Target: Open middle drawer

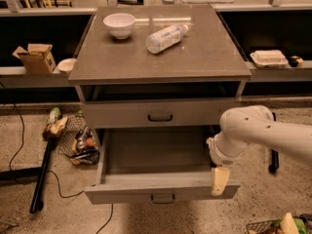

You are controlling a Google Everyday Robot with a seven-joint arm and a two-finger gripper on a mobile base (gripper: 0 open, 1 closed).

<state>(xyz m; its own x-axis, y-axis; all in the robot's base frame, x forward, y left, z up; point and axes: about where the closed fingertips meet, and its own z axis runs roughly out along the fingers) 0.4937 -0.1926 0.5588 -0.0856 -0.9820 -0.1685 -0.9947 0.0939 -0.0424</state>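
Note:
The grey cabinet (146, 57) faces me. Its top drawer (117, 115) under the tabletop is closed. The middle drawer (122, 194) stands pulled far out, its inside bare, and its small black handle (163, 197) shows on the front. The bottom drawer is hidden beneath it. My gripper (219, 180) hangs on the white arm (263, 130) at the drawer's right front corner, pointing down, just above the front panel's right end. It holds nothing that I can see.
A white bowl (119, 24) and a lying plastic bottle (165, 37) rest on the cabinet top. A wire basket of clutter (78, 143) and a black pole (41, 174) lie on the floor to the left. Shelves with a cardboard box (35, 57) and a tray (269, 57) flank the cabinet.

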